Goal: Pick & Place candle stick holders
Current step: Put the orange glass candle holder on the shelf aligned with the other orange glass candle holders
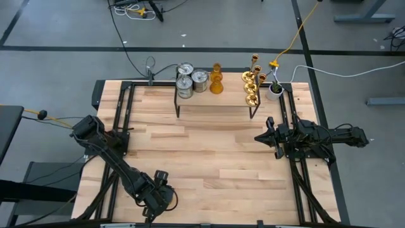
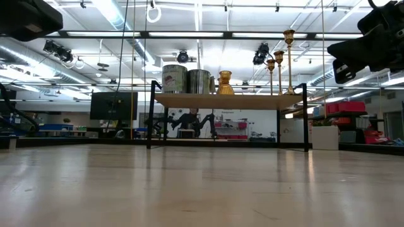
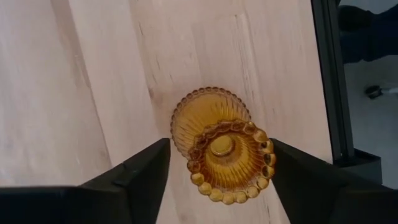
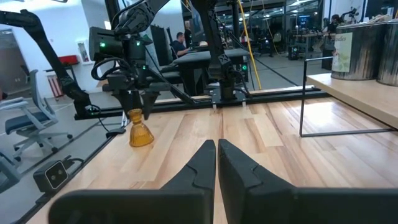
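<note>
One amber holder stands upright on the table near its front left corner, between the left gripper's fingers; whether they touch it cannot be told. The right gripper, jaws closed and empty, hovers at the table's right side. On the raised shelf stand silvery cylinders, another amber holder and brass holders; a potted plant stands beside them.

Amber-orange bell-shaped holder, ribbed with a beaded rim, standing upright on the worktop near its front left corner. Remaining holders on the raised rear shelf: silvery metal cylinders, one amber holder, and brass stemmed holders.
</note>
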Robot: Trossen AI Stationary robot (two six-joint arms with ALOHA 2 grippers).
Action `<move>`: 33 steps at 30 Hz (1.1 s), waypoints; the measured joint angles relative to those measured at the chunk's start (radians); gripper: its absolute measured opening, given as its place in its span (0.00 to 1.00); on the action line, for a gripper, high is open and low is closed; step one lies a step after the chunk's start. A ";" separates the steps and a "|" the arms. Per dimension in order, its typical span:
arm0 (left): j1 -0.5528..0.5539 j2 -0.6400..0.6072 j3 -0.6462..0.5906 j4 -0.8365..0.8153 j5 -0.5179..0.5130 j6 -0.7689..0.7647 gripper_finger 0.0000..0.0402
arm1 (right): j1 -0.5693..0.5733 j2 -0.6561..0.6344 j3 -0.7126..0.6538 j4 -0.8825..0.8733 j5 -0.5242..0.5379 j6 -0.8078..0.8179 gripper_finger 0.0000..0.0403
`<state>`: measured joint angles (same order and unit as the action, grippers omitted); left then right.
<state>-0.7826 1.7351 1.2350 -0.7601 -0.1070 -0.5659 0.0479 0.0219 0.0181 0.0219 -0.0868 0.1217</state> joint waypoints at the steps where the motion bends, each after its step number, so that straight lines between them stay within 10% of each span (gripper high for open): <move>1: 0.000 0.000 0.000 0.000 0.000 0.000 0.65 | 0.000 0.000 0.000 0.000 0.000 0.000 0.05; 33: 0.019 -0.001 0.018 0.028 0.000 -0.052 0.45 | 0.000 0.000 0.000 0.000 0.000 0.000 0.05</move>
<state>-0.7640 1.7344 1.2529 -0.7318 -0.1066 -0.6178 0.0475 0.0219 0.0181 0.0219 -0.0868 0.1217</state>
